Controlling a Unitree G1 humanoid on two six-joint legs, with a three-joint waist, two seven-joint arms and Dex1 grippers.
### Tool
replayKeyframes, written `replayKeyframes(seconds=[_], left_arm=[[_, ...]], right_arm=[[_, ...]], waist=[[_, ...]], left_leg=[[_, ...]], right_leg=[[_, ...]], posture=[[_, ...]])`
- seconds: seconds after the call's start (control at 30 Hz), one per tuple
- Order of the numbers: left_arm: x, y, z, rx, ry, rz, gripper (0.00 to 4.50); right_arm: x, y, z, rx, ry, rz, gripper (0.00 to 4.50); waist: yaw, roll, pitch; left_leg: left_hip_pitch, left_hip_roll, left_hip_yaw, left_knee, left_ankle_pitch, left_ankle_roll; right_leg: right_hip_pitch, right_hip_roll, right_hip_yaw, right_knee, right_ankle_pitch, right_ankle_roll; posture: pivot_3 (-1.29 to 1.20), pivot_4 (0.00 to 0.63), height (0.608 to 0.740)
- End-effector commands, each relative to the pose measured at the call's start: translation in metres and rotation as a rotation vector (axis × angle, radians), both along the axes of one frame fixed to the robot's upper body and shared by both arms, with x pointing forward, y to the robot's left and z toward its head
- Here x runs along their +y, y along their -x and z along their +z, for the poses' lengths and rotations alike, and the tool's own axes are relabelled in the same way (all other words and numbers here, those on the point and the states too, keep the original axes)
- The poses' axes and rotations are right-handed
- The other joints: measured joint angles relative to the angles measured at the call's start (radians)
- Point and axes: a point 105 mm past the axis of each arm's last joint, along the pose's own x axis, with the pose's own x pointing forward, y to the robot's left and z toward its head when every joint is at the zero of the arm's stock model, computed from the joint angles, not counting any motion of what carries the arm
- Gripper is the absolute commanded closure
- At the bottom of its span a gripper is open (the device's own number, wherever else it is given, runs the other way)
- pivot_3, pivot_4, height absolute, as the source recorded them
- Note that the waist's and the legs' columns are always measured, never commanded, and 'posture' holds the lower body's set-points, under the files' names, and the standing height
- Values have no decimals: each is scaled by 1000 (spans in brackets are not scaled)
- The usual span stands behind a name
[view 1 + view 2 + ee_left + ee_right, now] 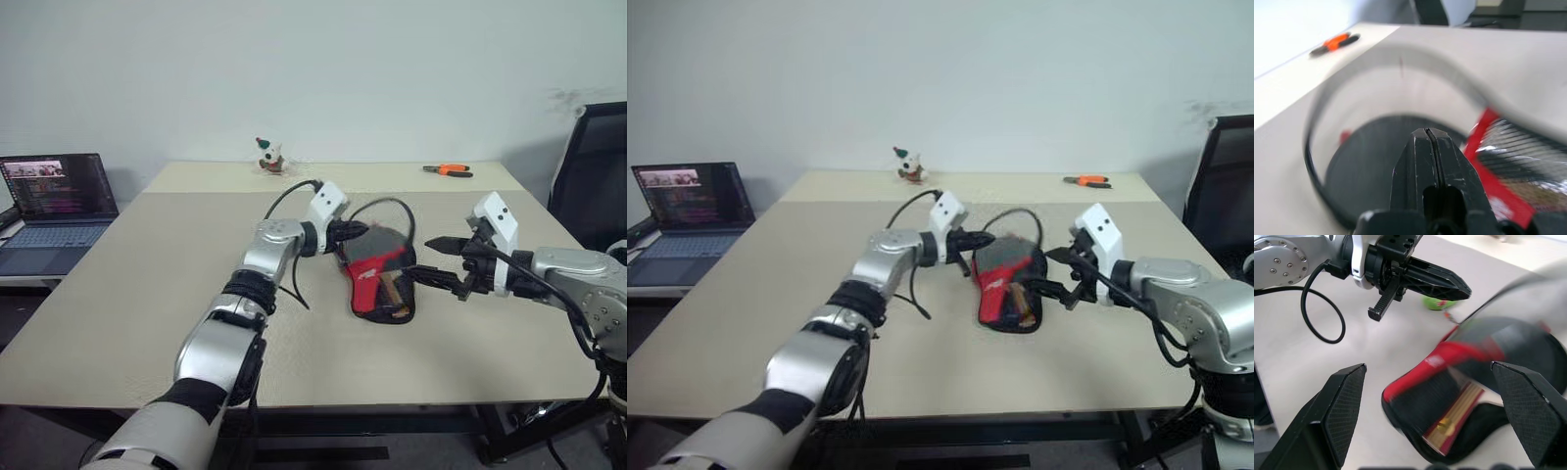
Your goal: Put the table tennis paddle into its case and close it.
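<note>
The case (375,277), black with a red panel, lies open at the middle of the table. The table tennis paddle sits inside it, its light wooden handle (396,291) poking out at the near end and its black face (1366,166) showing under the raised flap. A thin black loop (388,200) arches above the case. My left gripper (361,231) is shut and hovers at the case's far left edge, with a small green pull (1440,302) just behind its tips. Nothing shows between its fingers. My right gripper (419,258) stands wide open just right of the case.
A small toy figure (269,157) and orange-handled pliers (449,170) lie along the table's far edge. An open laptop (54,201) sits on a lower surface to the left. A black chair (593,166) stands at the right.
</note>
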Motion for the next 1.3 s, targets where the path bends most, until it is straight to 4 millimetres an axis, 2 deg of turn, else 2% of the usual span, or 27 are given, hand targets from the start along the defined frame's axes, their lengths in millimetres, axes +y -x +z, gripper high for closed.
replayKeyframes(seconds=[0.03, 0.3, 0.4, 0.53, 0.77, 1.1, 1.2, 1.3], left_arm=[[10, -1, 10, -38, 21, 5, 4488], [78, 8, 2, -5, 137, 68, 4488], [101, 25, 2, 10, 174, 55, 4488], [134, 61, 8, 13, 200, 68, 4488], [151, 84, 8, 25, 171, 149, 4488], [155, 90, 6, 28, 152, 190, 4488], [156, 91, 6, 23, 145, 198, 4500], [158, 92, 6, 23, 139, 203, 4500]], right_arm=[[-8, -4, 4, -22, -2, -53, 0], [-18, -43, -22, 54, -52, -190, 0], [-17, -60, -31, 69, -83, -217, 0], [-21, -91, -68, 176, -114, -309, 0], [-27, -119, -98, 235, -104, -406, 0], [-8, -123, -125, 330, -51, -356, 0], [0, -120, -131, 356, -36, -322, 529], [8, -116, -133, 377, -35, -280, 1466]], waist=[[-4, 0, 0], [-15, 0, 0], [-13, 0, 0], [-16, 0, 0], [1, 0, 0], [-5, 0, 0], [-10, 0, 0], [-15, 0, 0]], left_leg=[[0, 0, 0, 0, 0, 0], [1, 2, 0, 0, 0, 0], [0, 4, 0, 0, 0, 0], [1, 5, 1, 0, 0, 0], [1, 5, 1, 1, 0, 0], [2, 5, 1, 1, 0, 0], [3, 5, 2, 1, 0, 0], [4, 5, 2, 1, 0, 0]], right_leg=[[0, 0, 0, 0, 0, 0], [-1, 0, 1, 2, 0, 0], [-1, -1, 1, 2, 0, 0], [-1, -2, 3, 2, 0, 0], [0, -3, 2, 2, 0, 0], [0, -2, 3, 3, 0, 0], [1, -2, 3, 3, 0, -1], [1, -2, 3, 3, 0, -1]], posture=[[0, 150, 740], [0, 150, 740], [0, 150, 740], [0, 150, 740], [0, 150, 740], [0, 150, 740], [0, 150, 740], [0, 150, 740]])
